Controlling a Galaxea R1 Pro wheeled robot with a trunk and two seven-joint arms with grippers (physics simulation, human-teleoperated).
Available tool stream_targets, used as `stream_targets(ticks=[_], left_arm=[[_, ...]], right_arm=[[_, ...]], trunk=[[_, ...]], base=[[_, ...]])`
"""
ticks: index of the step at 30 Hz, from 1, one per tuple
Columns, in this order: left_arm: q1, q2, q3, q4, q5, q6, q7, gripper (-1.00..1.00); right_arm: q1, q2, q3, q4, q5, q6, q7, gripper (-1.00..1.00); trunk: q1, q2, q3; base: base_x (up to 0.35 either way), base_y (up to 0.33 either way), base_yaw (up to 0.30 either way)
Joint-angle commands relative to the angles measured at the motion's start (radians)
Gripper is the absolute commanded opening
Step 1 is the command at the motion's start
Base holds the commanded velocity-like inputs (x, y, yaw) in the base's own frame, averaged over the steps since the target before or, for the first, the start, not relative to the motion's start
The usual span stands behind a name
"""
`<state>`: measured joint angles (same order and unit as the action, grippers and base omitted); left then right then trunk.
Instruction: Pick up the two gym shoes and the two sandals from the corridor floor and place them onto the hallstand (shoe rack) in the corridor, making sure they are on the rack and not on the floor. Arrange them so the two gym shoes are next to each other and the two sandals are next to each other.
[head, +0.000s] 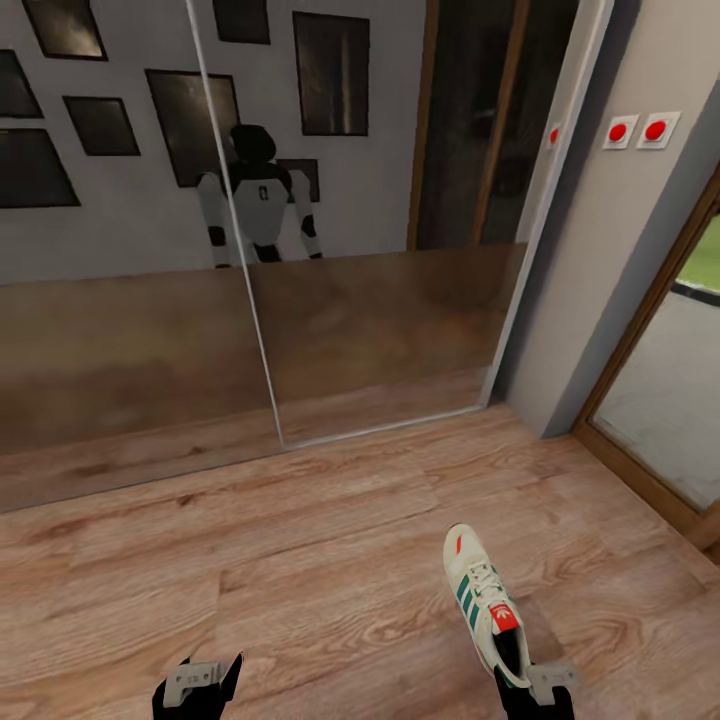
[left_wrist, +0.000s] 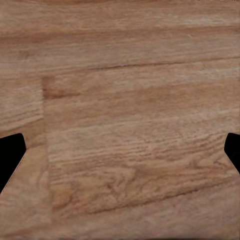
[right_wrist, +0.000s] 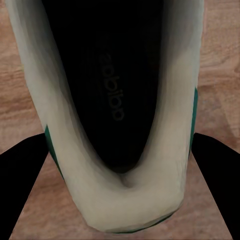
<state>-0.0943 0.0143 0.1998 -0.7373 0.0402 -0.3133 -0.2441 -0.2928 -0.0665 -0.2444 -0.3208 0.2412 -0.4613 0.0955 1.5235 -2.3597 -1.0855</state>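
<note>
One gym shoe (head: 484, 600), white with green stripes and a red-orange tongue tab, lies toe-away over the corridor floor (head: 300, 560) at the lower right. My right gripper (head: 537, 695) is at its heel. In the right wrist view the heel (right_wrist: 120, 200) sits between both black fingers (right_wrist: 25, 185), which press its sides, so the gripper is shut on it. My left gripper (head: 197, 685) hangs open over bare planks (left_wrist: 120, 115) at the lower left. The other sneaker, the sandals and the hallstand are out of view.
A mirrored sliding wall (head: 370, 330) stands ahead, reflecting my robot body (head: 258, 195) and dark picture frames. A grey wall corner (head: 590, 300) with red buttons (head: 637, 130) rises at the right, beside a wood-framed glass door (head: 670, 400).
</note>
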Motion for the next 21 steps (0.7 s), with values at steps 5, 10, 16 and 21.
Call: stream_targets(ticks=[5,10,16,21], left_arm=[[-0.001,-0.001,0.004,0.001,0.004,-0.001,-0.009,1.00],[-0.001,-0.001,0.004,0.001,0.004,-0.001,-0.009,1.00],[-0.001,-0.001,0.004,0.001,0.004,-0.001,-0.009,1.00],[-0.001,-0.001,0.004,0.001,0.004,-0.001,-0.009,1.00]], right_arm=[[0.000,0.000,-0.009,0.000,0.004,-0.003,0.009,-1.00],[0.000,0.000,-0.009,0.000,0.004,-0.003,0.009,-1.00],[0.000,0.000,-0.009,0.000,0.004,-0.003,0.009,-1.00],[-0.001,0.001,-0.009,0.000,0.004,-0.003,0.009,-1.00]], trunk=[[0.000,0.000,-0.001],[0.000,0.000,-0.001],[0.000,0.000,-0.001],[0.000,0.000,-0.001]], base=[[-0.004,-0.002,0.278],[-0.001,0.000,0.278],[0.000,0.000,0.278],[0.000,0.000,0.278]])
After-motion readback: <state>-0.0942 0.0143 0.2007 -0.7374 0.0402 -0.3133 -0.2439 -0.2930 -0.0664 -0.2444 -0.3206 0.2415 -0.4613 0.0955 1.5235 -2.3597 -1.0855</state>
